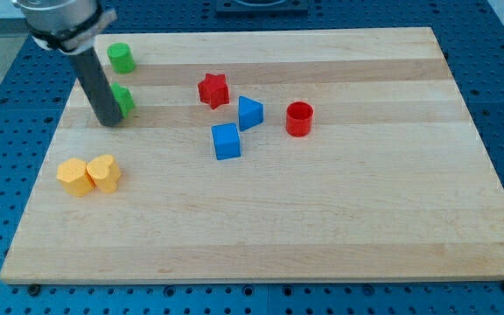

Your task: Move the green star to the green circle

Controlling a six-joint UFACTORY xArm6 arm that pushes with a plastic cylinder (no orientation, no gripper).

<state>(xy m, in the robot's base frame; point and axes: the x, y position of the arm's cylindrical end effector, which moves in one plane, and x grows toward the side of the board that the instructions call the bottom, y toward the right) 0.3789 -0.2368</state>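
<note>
Toward ten o'clock on the tabletop point(322, 227), my tip point(110, 122) is touching the green star point(124, 101), half hiding it. No pincer is showing, only the rod. The green circle point(121, 58) is sitting near, at twelve o'clock from the star. I judge the push is underway; next, my tip is needing to get beneath the star, at six o'clock.

My arm enters from the view's top left, its grey collar cut off by the frame edge. The dark rod slants down toward the view's right, nearly upright. My tip point(110, 122) rests at board height near the view's left edge.
</note>
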